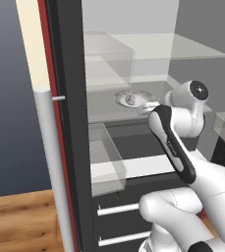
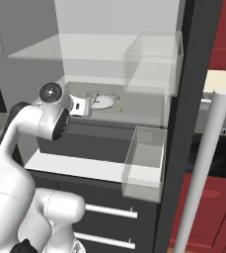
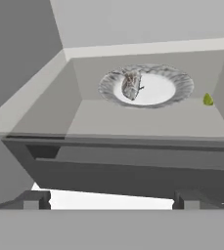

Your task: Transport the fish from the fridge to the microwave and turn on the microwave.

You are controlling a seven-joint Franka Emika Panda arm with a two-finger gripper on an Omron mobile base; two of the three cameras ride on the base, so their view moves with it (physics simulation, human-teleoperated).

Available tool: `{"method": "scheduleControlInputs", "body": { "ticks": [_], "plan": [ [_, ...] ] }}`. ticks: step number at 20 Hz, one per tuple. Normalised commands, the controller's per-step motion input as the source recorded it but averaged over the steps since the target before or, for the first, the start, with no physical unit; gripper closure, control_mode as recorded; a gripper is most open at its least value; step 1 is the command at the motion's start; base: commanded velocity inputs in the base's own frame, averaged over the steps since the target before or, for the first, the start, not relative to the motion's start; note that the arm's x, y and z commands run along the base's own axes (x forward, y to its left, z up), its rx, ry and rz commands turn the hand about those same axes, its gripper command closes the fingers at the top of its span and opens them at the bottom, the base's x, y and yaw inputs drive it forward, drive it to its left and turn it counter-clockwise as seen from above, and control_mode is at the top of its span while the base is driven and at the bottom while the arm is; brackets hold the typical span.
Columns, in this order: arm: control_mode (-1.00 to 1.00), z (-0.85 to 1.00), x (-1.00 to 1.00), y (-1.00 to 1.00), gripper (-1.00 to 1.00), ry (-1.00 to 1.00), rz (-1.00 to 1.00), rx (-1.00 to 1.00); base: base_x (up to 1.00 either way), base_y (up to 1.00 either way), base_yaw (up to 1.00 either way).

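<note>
The fridge (image 1: 70, 123) stands open in front of me. On its middle glass shelf lies a grey-rimmed white plate (image 3: 157, 90), and the small mottled grey-tan fish (image 3: 131, 84) rests on the plate's left part. The plate (image 1: 121, 96) also shows in the left base view, with the fish (image 1: 130, 100) on it. My gripper (image 3: 112, 200) is open and holds nothing. It hovers at the shelf's front edge, short of the plate, and points into the fridge. The hand (image 2: 82, 106) covers part of the plate (image 2: 104, 100). The microwave is out of view.
A small green item (image 3: 208, 99) lies on the shelf right of the plate. Clear door bins (image 2: 144, 158) hang on the fridge's side. The long grey handle (image 1: 50, 162) stands close to the camera. Silver-handled drawers (image 1: 116, 209) sit below. Red cabinets (image 2: 223, 29) are at the right.
</note>
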Motion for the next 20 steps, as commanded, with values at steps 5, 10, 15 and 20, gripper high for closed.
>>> {"method": "scheduleControlInputs", "body": {
  "ticks": [5, 10, 15, 20],
  "plan": [
    [-1.00, 0.00, 0.39, -0.04, -1.00, 0.00, -0.02, 0.03, 0.00, 0.00, 0.00],
    [-1.00, 0.02, 0.57, 0.00, -1.00, 0.02, -0.04, 0.00, 0.00, 0.00, 0.00],
    [-1.00, 0.04, 0.46, -0.01, -1.00, 0.07, -0.01, 0.00, 0.00, 0.00, 0.00],
    [-1.00, 0.00, 0.43, 0.00, -1.00, 0.09, 0.00, 0.00, 0.00, 0.00, 0.00]
  ]
}}
